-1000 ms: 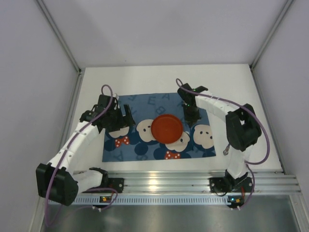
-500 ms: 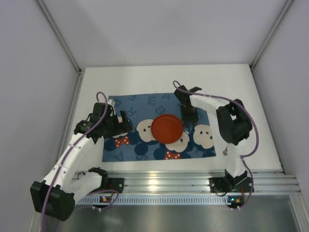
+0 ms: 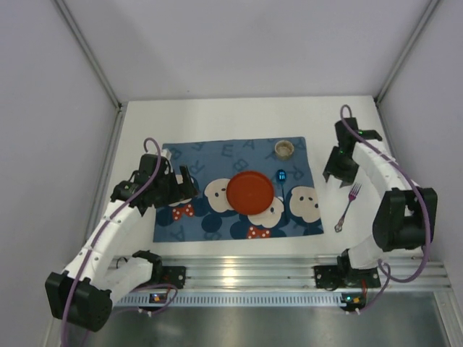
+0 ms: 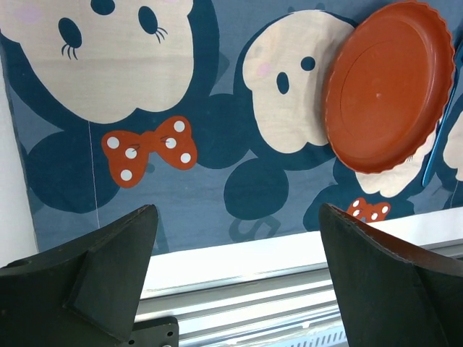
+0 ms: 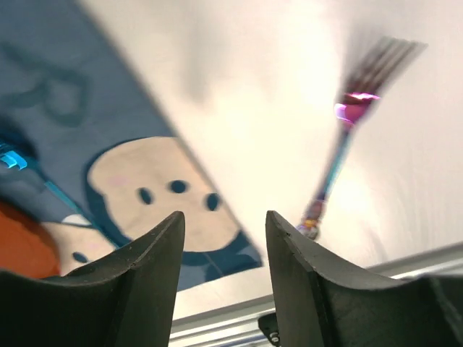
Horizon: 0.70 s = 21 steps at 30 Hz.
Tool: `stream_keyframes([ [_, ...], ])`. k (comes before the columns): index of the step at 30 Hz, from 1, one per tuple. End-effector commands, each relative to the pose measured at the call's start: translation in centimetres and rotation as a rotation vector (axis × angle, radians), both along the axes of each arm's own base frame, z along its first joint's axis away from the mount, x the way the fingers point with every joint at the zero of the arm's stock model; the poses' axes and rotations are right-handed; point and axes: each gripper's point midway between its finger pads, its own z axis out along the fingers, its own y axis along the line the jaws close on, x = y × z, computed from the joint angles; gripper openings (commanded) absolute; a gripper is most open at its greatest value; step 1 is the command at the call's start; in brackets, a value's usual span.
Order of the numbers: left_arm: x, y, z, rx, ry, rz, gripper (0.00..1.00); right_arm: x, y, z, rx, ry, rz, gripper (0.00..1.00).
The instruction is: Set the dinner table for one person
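Observation:
The white dinner table (image 3: pixel 217 116) carries a blue mouse-print placemat (image 3: pixel 188 217). A red plate (image 3: pixel 251 192) lies on the mat's middle. A blue spoon (image 3: pixel 281 176) lies just right of the plate, and a small cup (image 3: pixel 283 149) stands behind it. A purple-blue fork (image 3: pixel 347 204) lies on the bare table to the right of the mat. My left gripper (image 3: pixel 189 182) is open and empty above the mat's left part, with the plate (image 4: pixel 387 87) off to its right. My right gripper (image 3: pixel 333 175) is open and empty over the bare table, with the fork (image 5: pixel 347 137) just to its right.
White walls close in the table on three sides. An aluminium rail (image 3: pixel 289 271) runs along the near edge and bears both arm bases. The mat's near edge and a strip of bare table (image 4: pixel 253 249) show in the left wrist view.
My right gripper has swung from over the spoon to the right, off the mat, to beside the fork. The cup and spoon are now uncovered. My left arm has drawn back slightly.

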Motion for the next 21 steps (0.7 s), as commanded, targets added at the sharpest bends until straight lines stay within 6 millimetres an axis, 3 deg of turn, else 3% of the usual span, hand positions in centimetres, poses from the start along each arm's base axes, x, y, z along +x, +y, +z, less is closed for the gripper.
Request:
stream_keyframes([
  [1, 0.3, 0.0, 0.5, -0.002, -0.037, -0.002, 0.98, -4.1, -3.1, -1.2, 0.086, 0.078, -0.136, 0.49],
  [6, 0.3, -0.4, 0.2, -0.012, -0.032, -0.017, 0.98, -6.2, -7.4, -3.9, 0.091, 0.133, -0.328, 0.49],
  [9, 0.4, -0.6, 0.0, -0.016, -0.03, -0.028, 0.99, -6.0, -8.8, -5.4, 0.087, 0.145, -0.386, 0.45],
  [15, 0.4, -0.6, -0.3, -0.01, -0.011, -0.037, 0.99, -5.6, -10.9, -7.0, 0.042, 0.17, -0.443, 0.39],
  [21, 0.5, -0.4, -0.7, 0.001, 0.002, -0.028, 0.99, -5.0, -11.3, -9.1, 0.056, 0.181, -0.459, 0.3],
])
